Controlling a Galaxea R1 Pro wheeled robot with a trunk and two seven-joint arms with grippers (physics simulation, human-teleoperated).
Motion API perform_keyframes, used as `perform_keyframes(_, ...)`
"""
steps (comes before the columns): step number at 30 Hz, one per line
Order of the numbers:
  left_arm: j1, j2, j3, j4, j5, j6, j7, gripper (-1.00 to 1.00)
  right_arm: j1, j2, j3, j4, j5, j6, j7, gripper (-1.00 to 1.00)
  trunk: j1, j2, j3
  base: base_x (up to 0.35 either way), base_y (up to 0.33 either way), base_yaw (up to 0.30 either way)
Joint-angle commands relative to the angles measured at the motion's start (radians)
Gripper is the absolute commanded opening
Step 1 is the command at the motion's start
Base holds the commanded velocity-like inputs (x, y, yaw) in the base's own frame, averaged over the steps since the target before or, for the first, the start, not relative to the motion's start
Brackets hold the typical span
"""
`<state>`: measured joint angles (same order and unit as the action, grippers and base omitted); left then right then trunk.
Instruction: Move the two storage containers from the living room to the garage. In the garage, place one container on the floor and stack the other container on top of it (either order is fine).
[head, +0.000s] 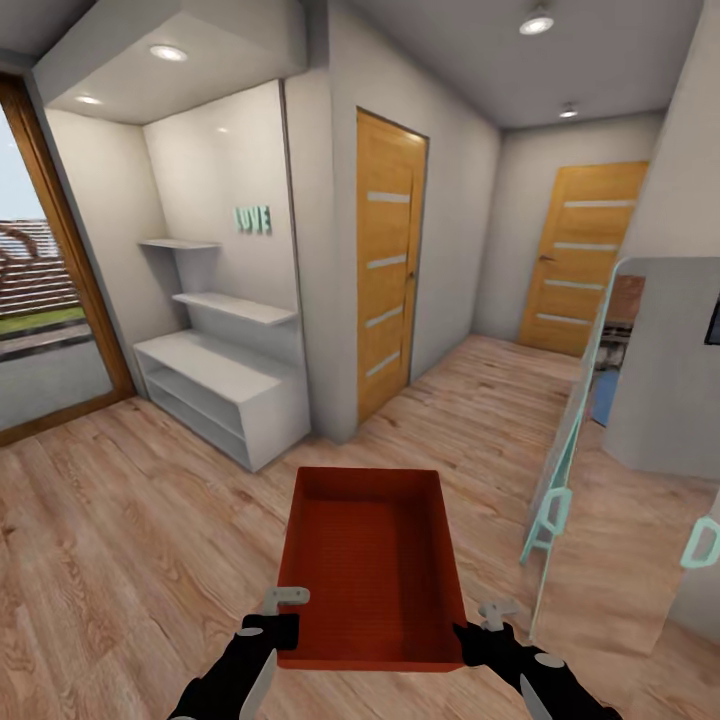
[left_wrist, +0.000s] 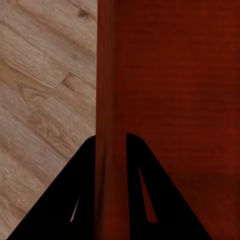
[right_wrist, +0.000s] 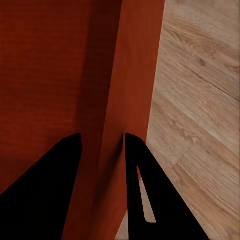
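Note:
I carry one orange-red storage container (head: 372, 565) in front of me, held level above the light wood-plank floor (head: 120, 540). It is lidless and nothing lies in it. My left gripper (head: 283, 612) is shut on its left wall (left_wrist: 110, 100), one finger inside and one outside. On the opposite side my right gripper (head: 482, 622) is shut on the right wall (right_wrist: 127, 95) in the same way. The second container is out of view.
A white shelf unit (head: 225, 385) with a "LOVE" sign fills the alcove ahead left. Two slatted wooden doors (head: 388, 260) (head: 580, 255) stand closed along the hallway. A glass panel with teal brackets (head: 565, 470) rises close on my right. A wood-framed glass door (head: 40, 300) is at far left.

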<state>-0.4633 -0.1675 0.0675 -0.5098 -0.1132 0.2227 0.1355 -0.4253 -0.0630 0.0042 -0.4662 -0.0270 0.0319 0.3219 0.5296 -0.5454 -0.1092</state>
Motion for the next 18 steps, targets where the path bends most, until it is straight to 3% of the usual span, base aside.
perform_keyframes(1, -0.001, -0.001, 0.058, -0.027, -0.008, 0.007, 0.003, -1.00, 0.000, -0.001, 0.007, -0.002, 0.004, 0.003, 0.000, -1.00, 0.001, -0.002, -0.002, 0.330, 0.076, 0.000)
perform_keyframes(18, -0.001, -0.005, 0.058, -0.027, -0.008, 0.007, 0.002, -1.00, 0.000, -0.001, 0.007, -0.002, 0.005, 0.003, 0.000, -1.00, 0.001, -0.002, -0.002, 0.330, 0.010, 0.000)
